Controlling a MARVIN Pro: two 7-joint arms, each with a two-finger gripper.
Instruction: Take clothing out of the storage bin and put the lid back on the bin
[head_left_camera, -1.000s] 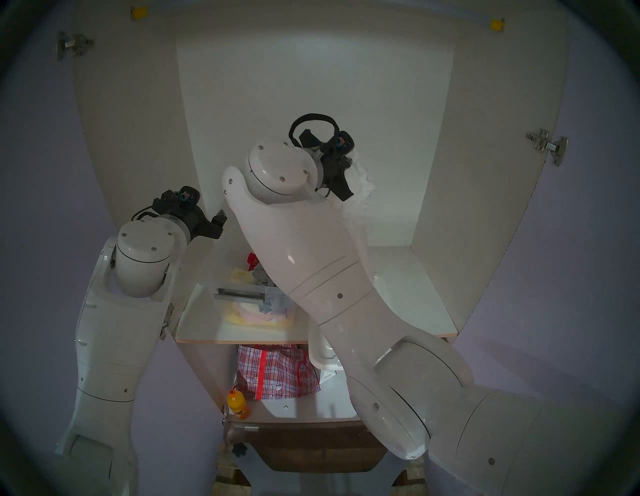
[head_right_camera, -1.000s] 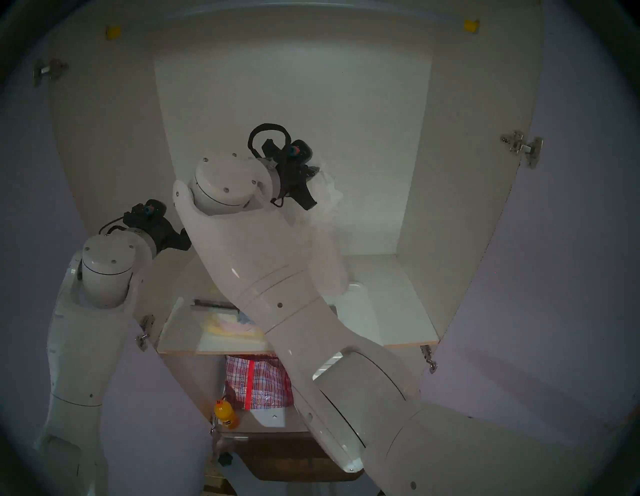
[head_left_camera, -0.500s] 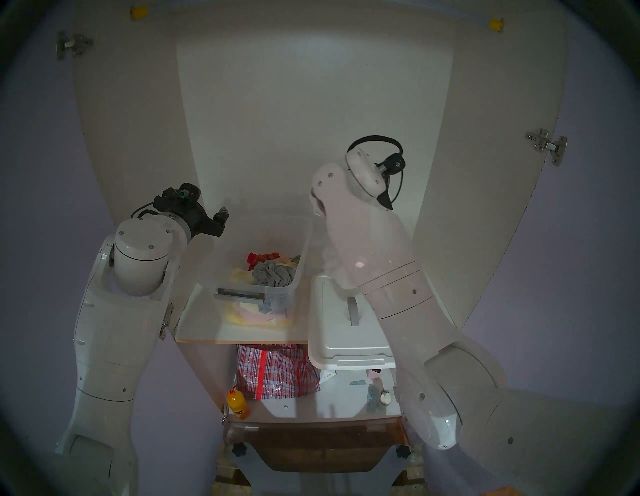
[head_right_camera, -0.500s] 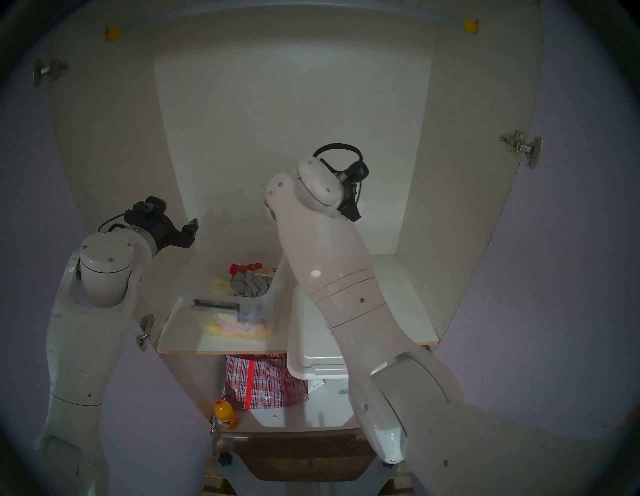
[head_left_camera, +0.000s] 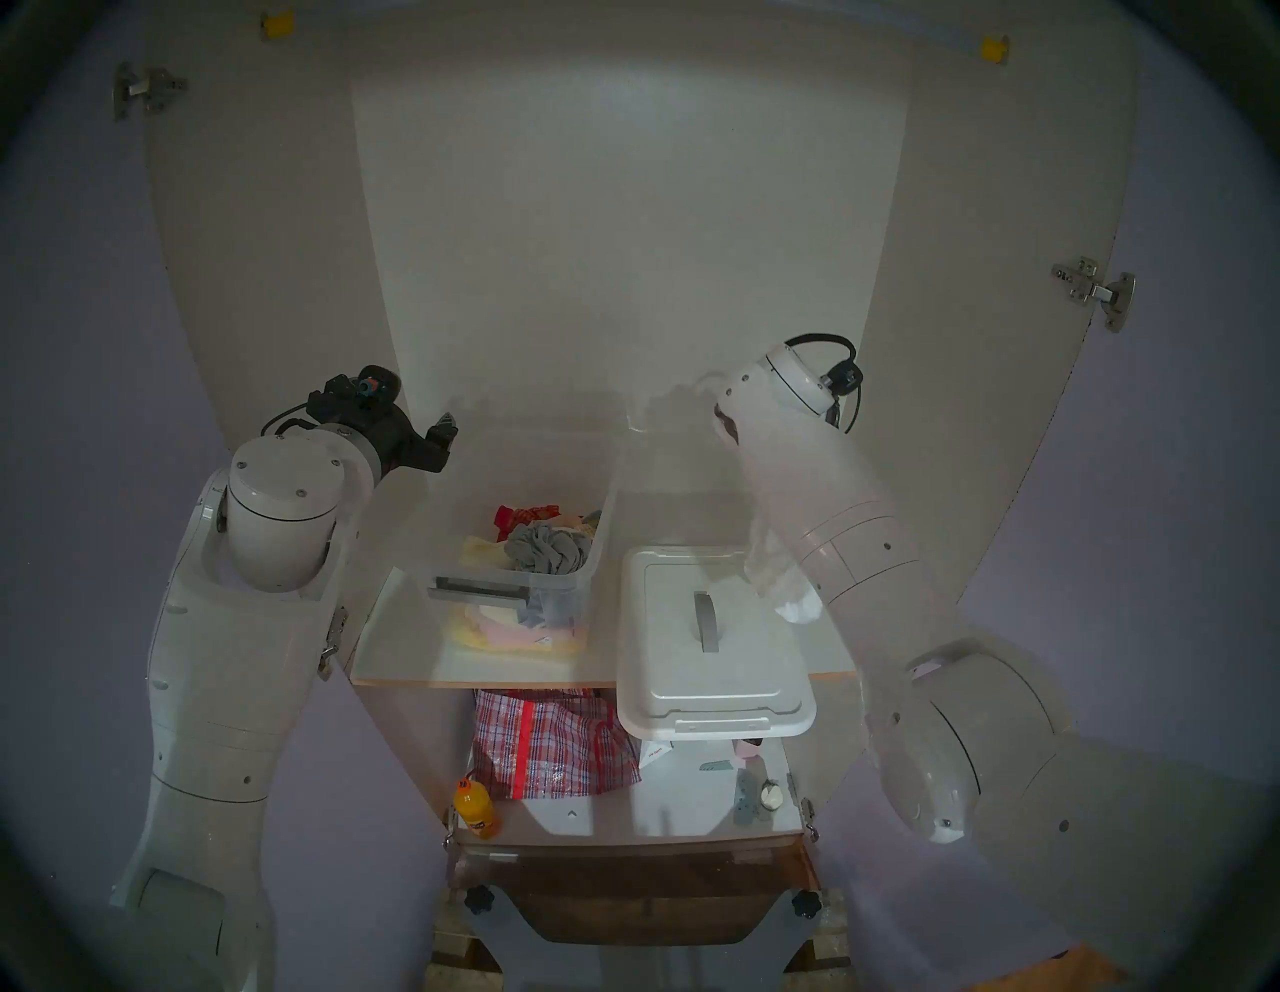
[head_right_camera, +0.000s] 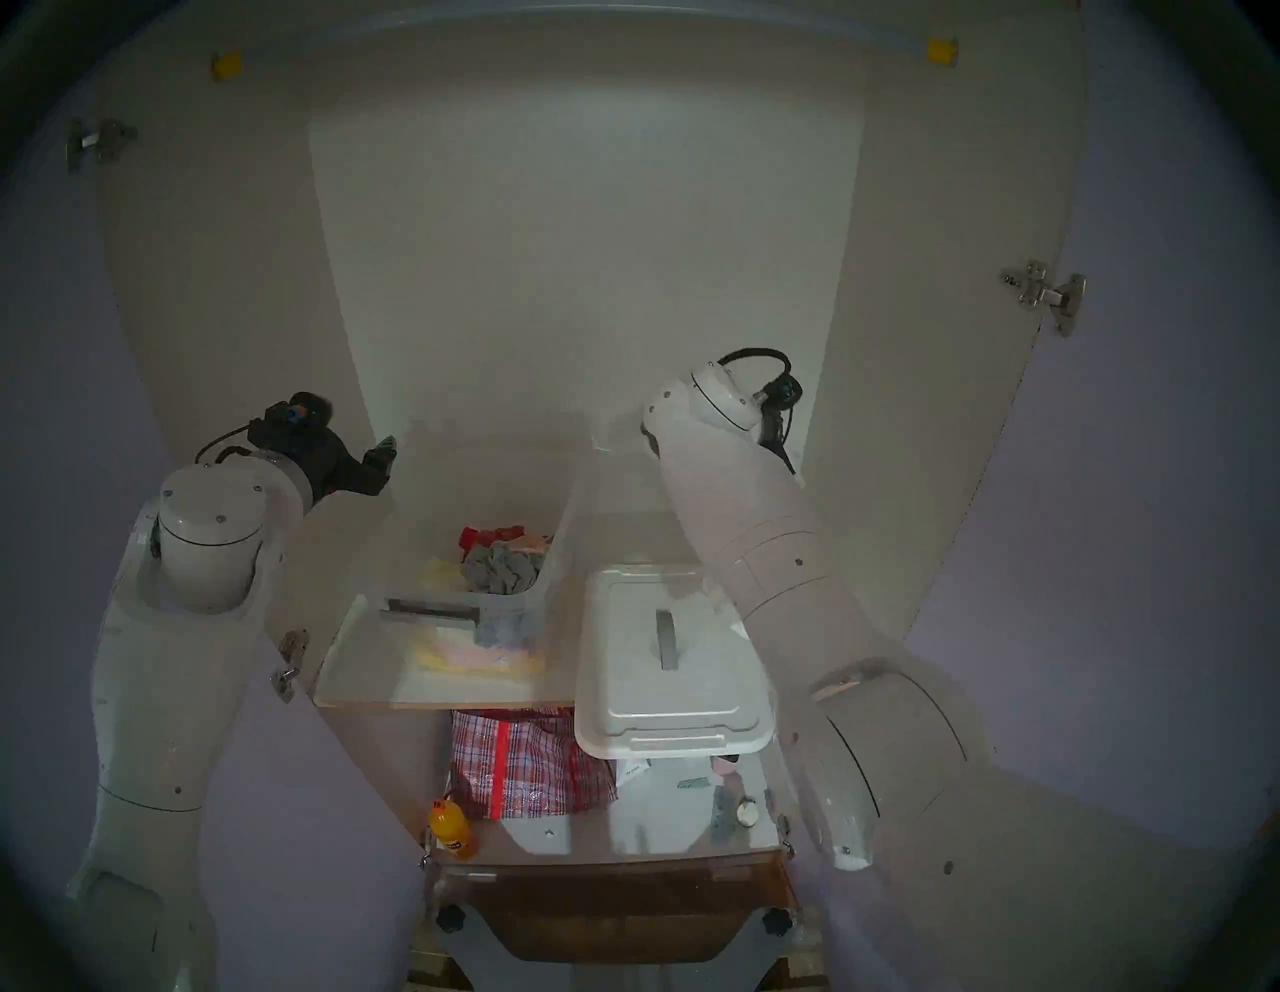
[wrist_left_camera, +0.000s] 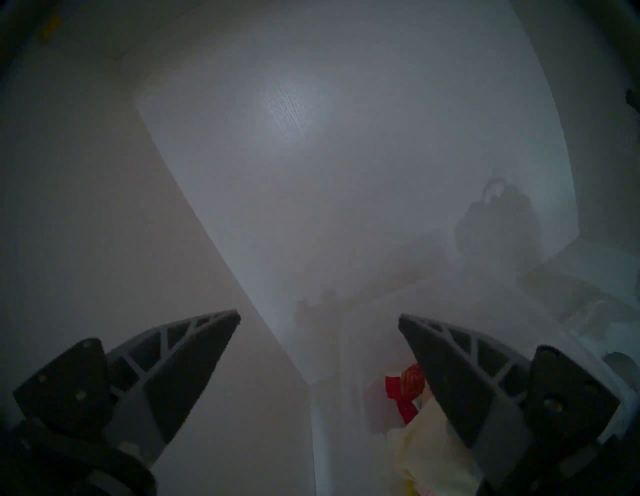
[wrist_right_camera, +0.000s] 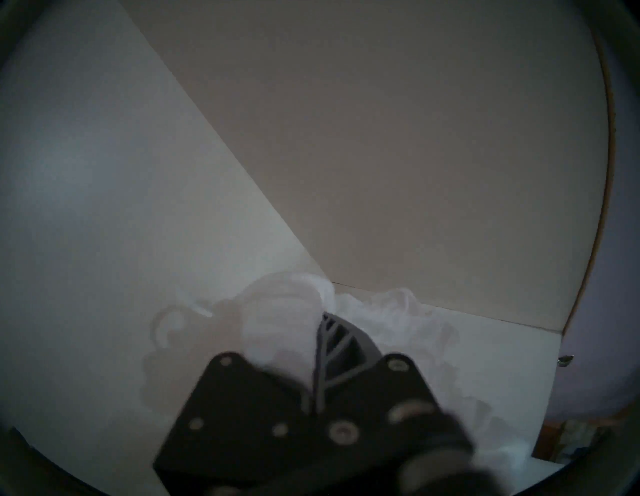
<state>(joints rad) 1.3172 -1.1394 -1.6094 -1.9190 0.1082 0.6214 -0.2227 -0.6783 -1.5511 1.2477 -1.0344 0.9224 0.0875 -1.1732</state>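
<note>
Two arms are reaching into an open white cupboard. The left gripper (wrist_left_camera: 318, 317) is hanging with its jaws spread wide and nothing between them, beside the left wall and above the rear left corner of the storage bin (head_left_camera: 596, 547). That bin is sitting uncovered on the left half of the shelf (head_left_camera: 395, 651), and a grey ruffled garment (head_left_camera: 544, 547) is lying inside it among red and yellow pieces. The lid (head_left_camera: 713, 665) is resting flat on the right half of the shelf, just beside the bin, its front end jutting past the shelf edge and its grey handle (head_left_camera: 705, 620) facing up. The right gripper (wrist_right_camera: 320, 332) is clenched on the clothing (wrist_right_camera: 284, 311), a wrinkled white fabric bunching around its fingers near the right rear corner of the cupboard. In the head view a blurred white fold, probably the tail of the same fabric, is dangling under the right forearm over the lid's right edge. A checked bag (head_left_camera: 554, 748) and an orange bottle (head_left_camera: 474, 807) are standing on the lower shelf.
</note>
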